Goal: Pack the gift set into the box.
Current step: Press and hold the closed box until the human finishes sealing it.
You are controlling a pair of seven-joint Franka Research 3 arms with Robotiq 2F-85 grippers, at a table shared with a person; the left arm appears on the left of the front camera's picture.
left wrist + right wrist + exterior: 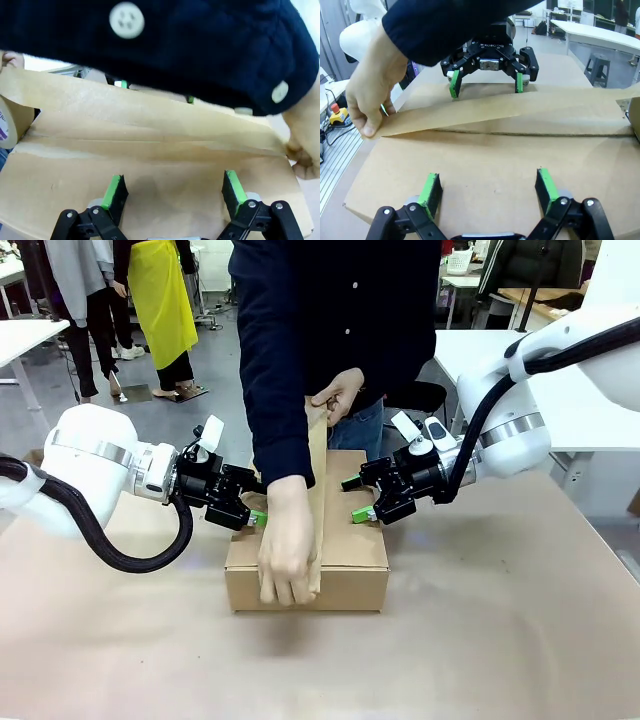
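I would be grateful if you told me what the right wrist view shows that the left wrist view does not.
Right wrist view alone: the whole left claw facing the camera, open, tips on the box's far flap, and a grey stool behind. Left wrist view alone: a tape roll at the picture's left edge and white buttons on the dark sleeve. Both: the closed box, the brown tape strip stretched over its seam, and the person's hand holding the strip's end.

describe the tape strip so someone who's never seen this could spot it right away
Start at the brown cardboard box in the middle of the table, between the two black grippers. A person's hands stretch a long tan paper strip lengthwise over its closed top seam. Unlike the flat flaps, the strip lifts off the box toward the far hand.
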